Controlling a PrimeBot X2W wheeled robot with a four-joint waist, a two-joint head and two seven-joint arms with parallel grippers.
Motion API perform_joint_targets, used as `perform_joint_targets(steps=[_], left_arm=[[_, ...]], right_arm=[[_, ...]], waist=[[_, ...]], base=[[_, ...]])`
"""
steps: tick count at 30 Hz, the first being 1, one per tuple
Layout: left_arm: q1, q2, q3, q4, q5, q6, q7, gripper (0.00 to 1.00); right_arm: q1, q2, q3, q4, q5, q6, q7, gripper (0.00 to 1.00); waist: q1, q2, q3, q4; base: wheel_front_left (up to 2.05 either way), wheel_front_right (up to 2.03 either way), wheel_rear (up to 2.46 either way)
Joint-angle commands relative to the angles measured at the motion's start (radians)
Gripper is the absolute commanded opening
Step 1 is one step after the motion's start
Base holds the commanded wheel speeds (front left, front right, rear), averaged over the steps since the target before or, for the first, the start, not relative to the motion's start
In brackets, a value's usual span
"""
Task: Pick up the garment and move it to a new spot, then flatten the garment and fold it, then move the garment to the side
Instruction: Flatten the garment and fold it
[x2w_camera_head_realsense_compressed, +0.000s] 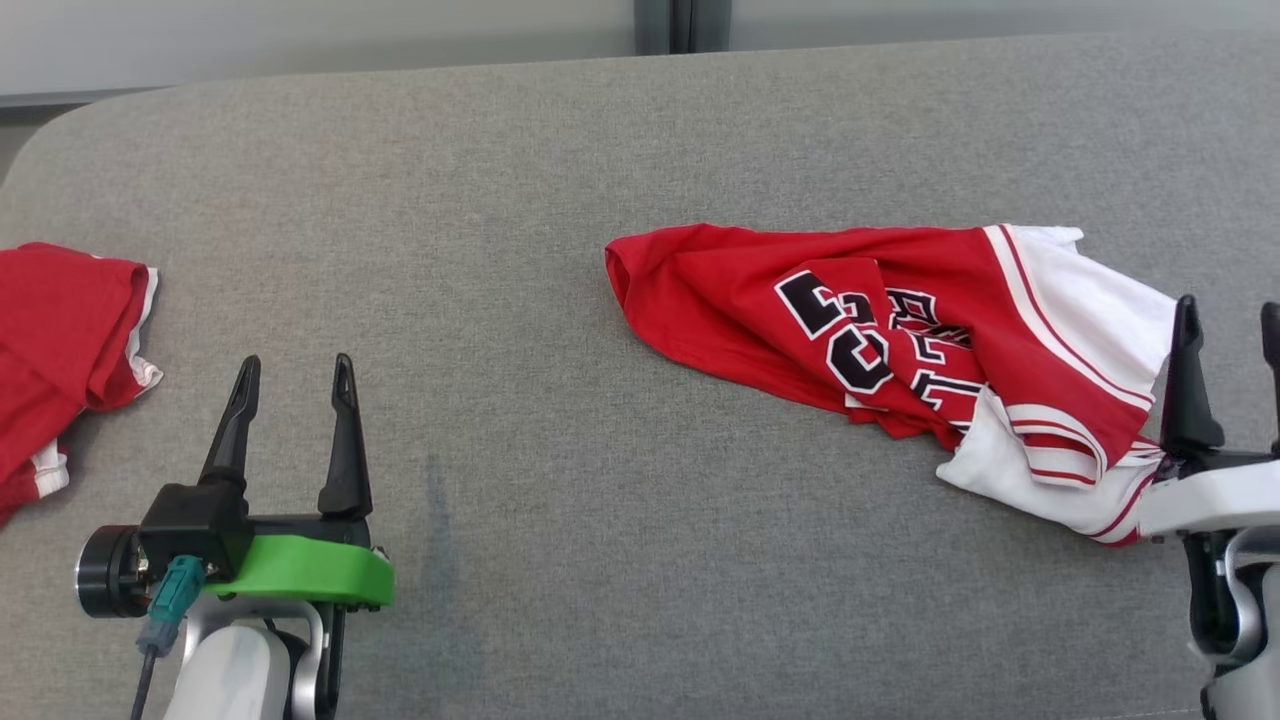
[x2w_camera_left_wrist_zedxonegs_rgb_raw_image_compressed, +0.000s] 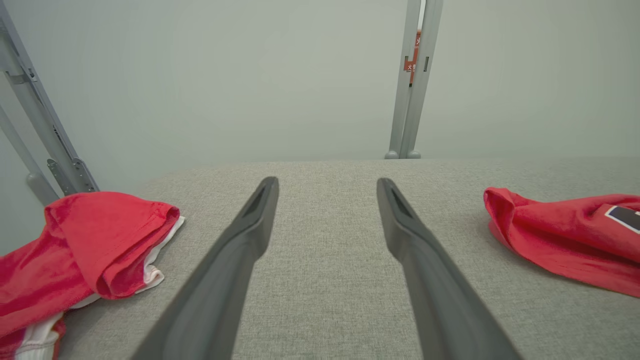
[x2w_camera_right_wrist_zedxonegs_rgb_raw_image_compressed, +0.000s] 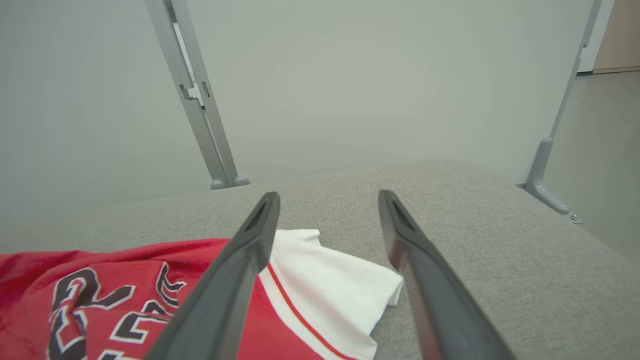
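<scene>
Grey fabric-covered tabletop (x2w_camera_head_realsense_compressed: 560, 200), pale wall (x2w_camera_left_wrist_zedxonegs_rgb_raw_image_compressed: 250, 75) behind it with grey metal posts (x2w_camera_left_wrist_zedxonegs_rgb_raw_image_compressed: 412, 80). Left hand (x2w_camera_head_realsense_compressed: 297, 360) sits low at the near left, fingers wide apart, nothing between them, only bare fabric in the gap; clear of both pieces of cloth. Right hand (x2w_camera_head_realsense_compressed: 1229, 303) at the near right edge, also spread wide and empty. Its base meets the near right corner of the garment (x2w_camera_head_realsense_compressed: 900, 310) in the head view; can't tell if it's actually touching. In the right wrist view one of its fingers (x2w_camera_right_wrist_zedxonegs_rgb_raw_image_compressed: 235, 280) crosses over the red/white border of the cloth, with the white panel showing in the gap between the two fingers. Garment is a red jersey with black white-edged numerals and lettering, white panel with red stripes on its right end, lying crumpled and partly folded over itself, right of centre on the tabletop. Second red garment (x2w_camera_head_realsense_compressed: 60, 330) with white trim is bunched at the far left edge, well apart from the first, just left of the left hand.
</scene>
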Motion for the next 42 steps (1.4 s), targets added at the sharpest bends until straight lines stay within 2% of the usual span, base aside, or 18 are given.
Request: perform_joint_targets(steps=[1,6,14,31,36,42], left_arm=[[0.012,0.010,0.002,0.001,-0.001,0.006,-0.003,1.00],[0.028,0.017,-0.001,0.001,-0.004,0.009,0.003,1.00],[0.044,0.024,-0.009,0.001,-0.008,0.014,0.016,1.00],[0.028,0.030,-0.026,-0.015,-0.010,0.021,0.018,1.00],[-0.060,0.012,-0.086,-0.036,0.015,-0.015,0.047,1.00],[-0.283,-0.057,-0.189,0.018,0.020,-0.083,0.148,1.00]], right_arm=[[0.036,0.013,0.006,-0.037,-0.014,-0.002,-0.002,1.00],[0.131,0.047,0.045,-0.147,-0.036,-0.002,0.007,1.00],[0.216,0.077,0.097,-0.279,-0.047,-0.002,0.079,1.00],[0.231,0.092,0.105,-0.339,-0.042,-0.002,0.122,1.00],[0.214,0.092,0.095,-0.351,-0.041,-0.002,0.127,1.00],[0.168,0.078,0.091,-0.356,-0.032,-0.002,0.123,1.00]], waist=[[0.0000,-0.0001,-0.019,-0.007],[0.0000,-0.0001,-0.042,-0.012],[0.0000,-0.0001,-0.064,-0.011],[0.0000,-0.0001,-0.059,-0.004],[0.0000,-0.0001,-0.022,0.002],[0.0000,-0.0001,0.064,-0.006]], base=[[0.00,0.00,0.00],[0.00,0.00,0.00],[0.00,0.00,0.00],[0.00,0.00,0.00],[0.00,0.00,0.00],[0.00,0.00,0.00]])
